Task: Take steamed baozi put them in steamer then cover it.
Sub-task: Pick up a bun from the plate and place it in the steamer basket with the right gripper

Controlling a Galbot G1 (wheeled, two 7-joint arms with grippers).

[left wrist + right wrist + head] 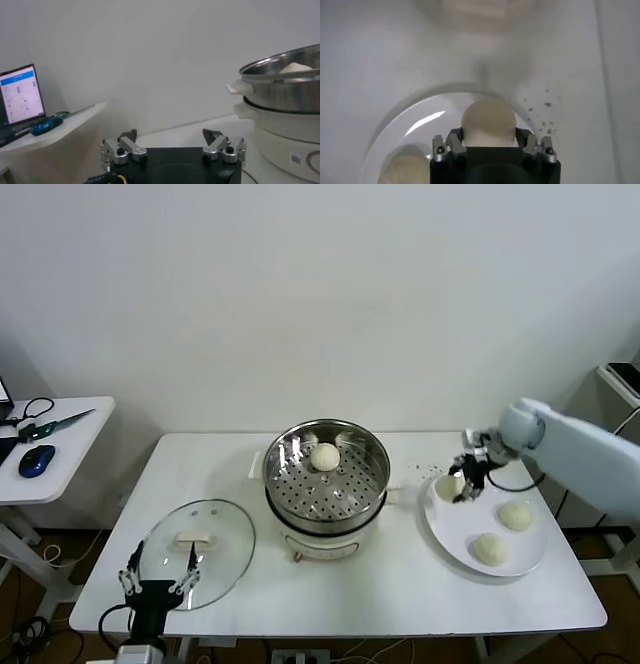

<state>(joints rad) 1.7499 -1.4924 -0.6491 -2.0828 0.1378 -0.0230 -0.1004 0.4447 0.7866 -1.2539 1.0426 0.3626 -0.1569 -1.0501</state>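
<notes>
A plain pale wall backs a white table (pixel 400 584), and from the head camera the steamer (pixel 326 484) sits near the table's middle with one baozi (pixel 324 456) already on its perforated floor. Out on the robot's right, the right gripper (pixel 462 484) is raised above the far rim of the white plate (pixel 455 534), fingers clamped on a bun (pixel 449 486); two more buns (pixel 503 532) lie nearer on the plate, apart from each other. The cover (pixel 196 552) lies flat on the table's left front, handle up, and the left gripper (pixel 158 576) is held level well above its near edge, fingers spread wide, holding nothing. A side table (pixel 60 449) with a blue mouse (pixel 36 460) stands well left. Left wrist camera now: the open left fingers (pixel 122 150) frame bare tabletop, steamer rising close alongside, a lit laptop (pixel 20 95) beyond. Right wrist camera: both fingers (pixel 454 145) press the bun's flanks over the plate, another bun just beside, dark specks (pixel 542 115) dotting the table past the rim.
</notes>
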